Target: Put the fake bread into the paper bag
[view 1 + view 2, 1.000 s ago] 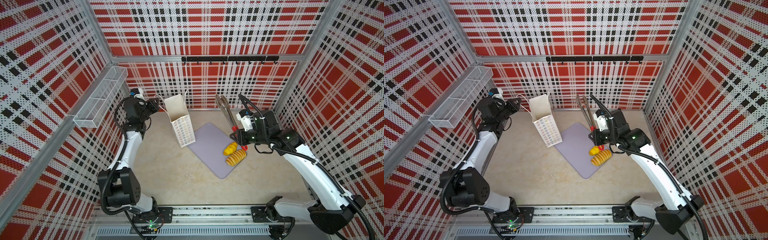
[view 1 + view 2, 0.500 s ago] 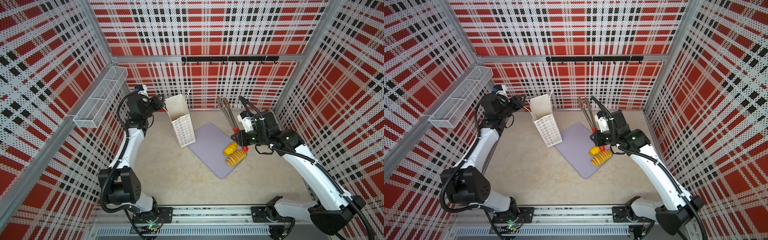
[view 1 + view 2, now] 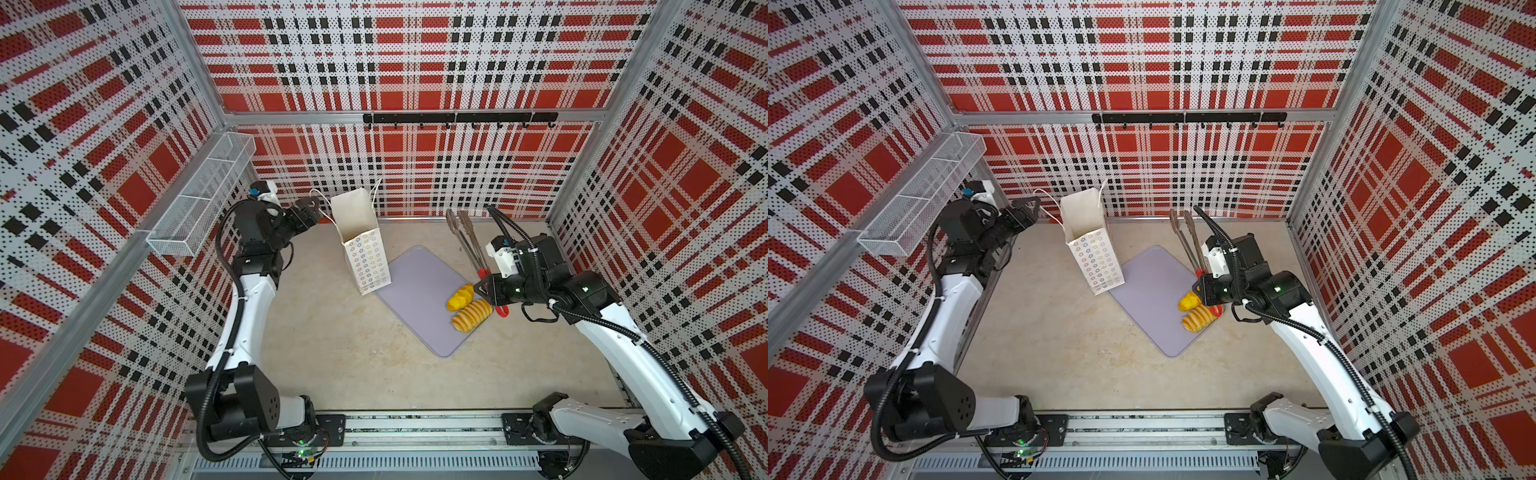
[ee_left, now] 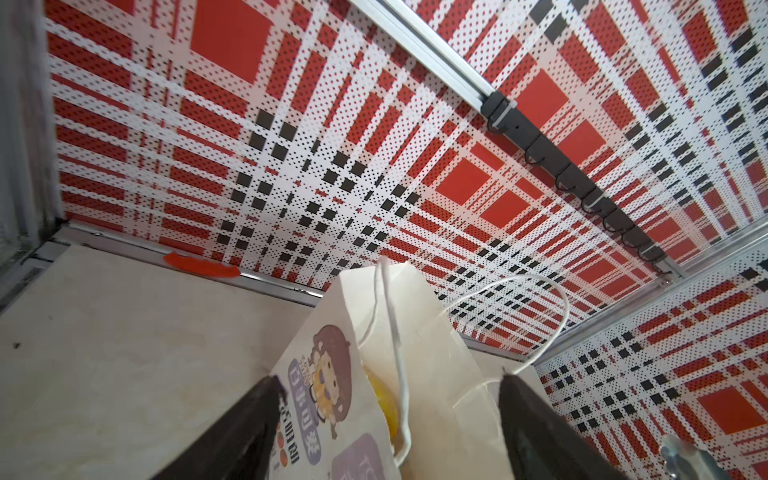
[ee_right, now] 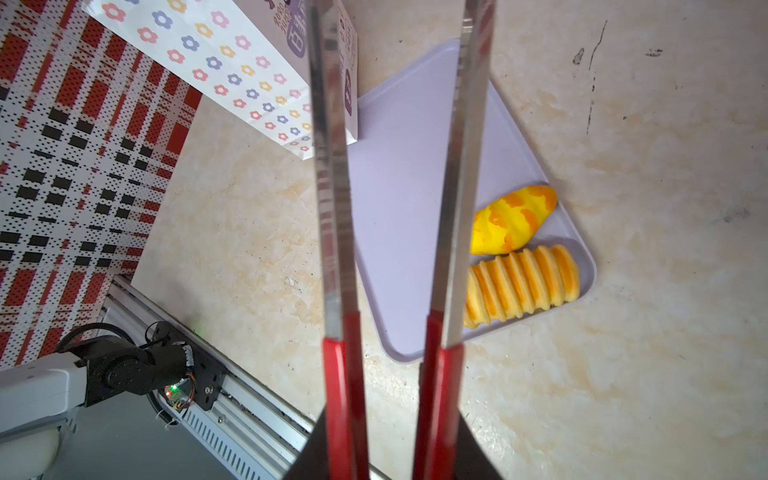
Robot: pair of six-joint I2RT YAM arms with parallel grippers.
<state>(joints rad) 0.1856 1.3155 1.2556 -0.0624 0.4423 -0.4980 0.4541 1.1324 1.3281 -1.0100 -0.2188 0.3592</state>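
The white paper bag (image 3: 362, 245) (image 3: 1093, 249) stands upright at the back, its mouth open. My left gripper (image 3: 311, 209) (image 3: 1029, 208) is open just left of it. In the left wrist view the left gripper (image 4: 390, 379) frames the paper bag (image 4: 428, 345), a cord handle (image 4: 552, 299) reaches one fingertip, and a yellow bread (image 4: 385, 401) shows inside. A scored bun (image 3: 460, 296) (image 5: 513, 218) and a ridged loaf (image 3: 472, 316) (image 5: 524, 282) lie on the lilac tray (image 3: 415, 282). My right gripper (image 3: 485, 287) (image 5: 384, 451) is shut on the red-handled tongs (image 3: 466, 237) (image 5: 332, 199), beside the two breads.
A white wire-mesh basket (image 3: 199, 203) hangs on the left wall, above my left arm. A black hook rail (image 3: 457, 118) runs along the back wall. The tongs' metal arms point toward the back wall. The plaid walls stand close on three sides.
My left gripper has gone from shut to open next to the bag's cord handle and has risen slightly. The right arm with the tongs has moved a little down and to the right, toward the front.
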